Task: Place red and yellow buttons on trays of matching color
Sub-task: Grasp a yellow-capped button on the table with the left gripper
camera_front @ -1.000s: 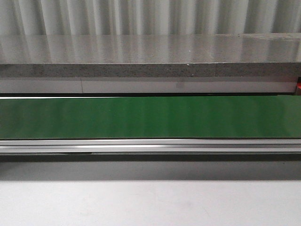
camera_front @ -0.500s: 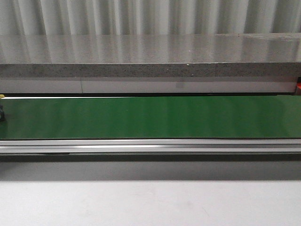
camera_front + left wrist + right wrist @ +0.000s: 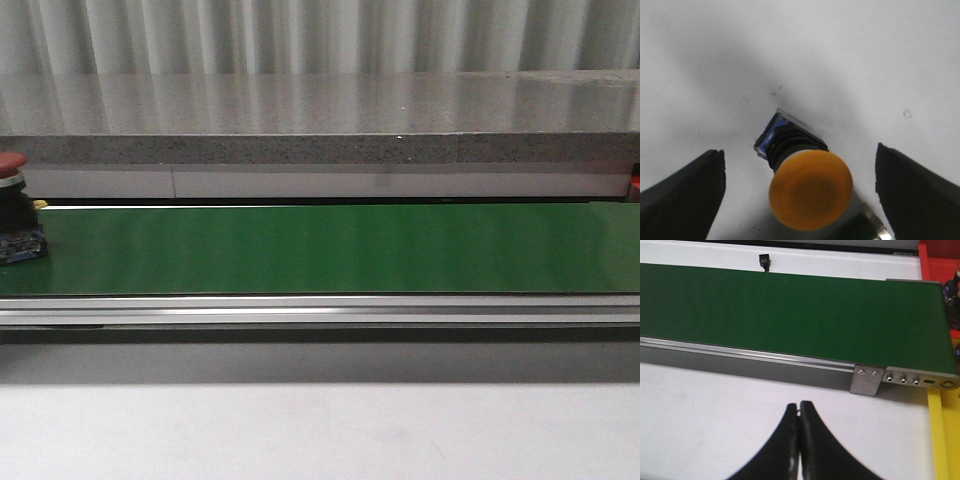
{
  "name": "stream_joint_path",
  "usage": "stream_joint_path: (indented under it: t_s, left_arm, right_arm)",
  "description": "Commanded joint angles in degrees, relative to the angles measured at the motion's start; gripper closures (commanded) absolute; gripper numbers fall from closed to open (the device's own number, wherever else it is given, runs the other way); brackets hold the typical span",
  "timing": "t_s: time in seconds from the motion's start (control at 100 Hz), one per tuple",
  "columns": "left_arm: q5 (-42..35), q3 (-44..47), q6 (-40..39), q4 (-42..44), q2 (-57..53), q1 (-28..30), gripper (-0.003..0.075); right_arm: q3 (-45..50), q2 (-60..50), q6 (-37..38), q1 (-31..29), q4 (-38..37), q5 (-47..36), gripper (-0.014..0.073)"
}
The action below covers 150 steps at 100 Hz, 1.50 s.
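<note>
A red button now rides in at the belt's left edge, absent before. Left gripper fingers apart over a yellow button; right gripper fingers together, idle.

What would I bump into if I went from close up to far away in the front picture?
White table → silver rail → green belt, with a red button riding at its far left end → white strip → grey stone shelf → wavy metal wall.
</note>
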Motion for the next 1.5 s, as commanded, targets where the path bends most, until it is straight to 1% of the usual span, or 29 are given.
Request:
stream_joint_path:
  t_s: [0.0, 0.06, 0.18, 0.25, 0.32, 0.39, 0.47, 0.54, 0.59, 0.64, 0.69, 0.84, 0.97, 1.09, 1.28, 1.49]
  left_arm:
    - [-0.4, -1.9, -0.6, -1.0, -2.9, -0.1, 0.0185]
    - [-0.4, -1.9, -0.6, -1.0, -2.9, -0.1, 0.0245]
    - [-0.3, -1.9, -0.6, -1.0, -2.9, -0.1, 0.0416]
    - [-0.3, -1.9, -0.5, -1.2, -2.9, -0.1, 0.0500]
    - [-0.1, -1.9, 0.2, -1.6, -2.9, -0.1, 0.0563]
    - [0.2, -1.9, 1.3, -2.0, -2.9, -0.1, 0.0599]
    - [1.1, -1.9, 2.0, -2.0, -3.2, -0.1, 0.0608]
    - [1.5, -1.9, 4.2, -2.1, -4.0, -0.1, 0.0608]
    - [1.6, -1.9, 7.4, -2.1, -4.7, -0.1, 0.0608]
    - [1.7, -1.9, 12.8, -2.1, -5.8, -0.2, 0.0608]
    - [2.3, -1.9, 16.2, -2.1, -7.0, -0.2, 0.0608]
    - [5.0, -1.9, 23.5, -2.1, -11.1, -0.2, 0.0608]
    - [9.3, -1.6, 28.4, -2.1, -15.0, -0.3, 0.0608]
    - [10.4, 1.1, 30.9, -2.1, -19.1, -0.7, 0.0608]
    - [8.7, 7.0, 31.3, -2.3, -24.9, -2.6, 0.0608]
    - [9.8, 8.8, 31.8, -2.3, -25.2, -6.2, 0.0608]
  right_arm:
    - [-1.4, 0.4, -0.4, 0.0, -0.1, -3.7, 0.0661]
    - [-1.4, 0.4, -0.4, 0.0, -0.1, -3.7, 0.0661]
    - [-1.4, 0.4, -0.4, 0.0, -0.1, -3.7, 0.0661]
    - [-1.4, 0.4, -0.4, 0.0, -0.1, -3.7, 0.0661]
    - [-1.4, 0.4, -0.4, 0.0, -0.1, -3.7, 0.0661]
    - [-1.4, 0.4, -0.4, 0.0, -0.1, -3.7, 0.0661]
    - [-1.4, 0.4, -0.4, 0.0, -0.1, -3.7, 0.0661]
    - [-1.4, 0.4, -0.4, 0.0, -0.1, -3.7, 0.0661]
    - [-1.4, 0.4, -0.4, 0.0, -0.1, -3.7, 0.0661]
    - [-1.4, 0.4, -0.4, 0.0, -0.1, -3.7, 0.0661]
    - [-1.4, 0.4, -0.4, 0.0, -0.1, -3.7, 0.0661]
    - [-1.4, 0.4, -0.4, 0.0, -0.1, -3.7, 0.0661]
    - [-1.4, 0.4, -0.4, 0.0, -0.1, -3.7, 0.0661]
    - [-1.4, 0.4, -0.4, 0.0, -0.1, -3.7, 0.0661]
    - [-1.4, 0.4, -0.4, 0.0, -0.1, -3.7, 0.0661]
    - [-1.4, 0.4, -0.4, 0.0, -0.1, -3.7, 0.0661]
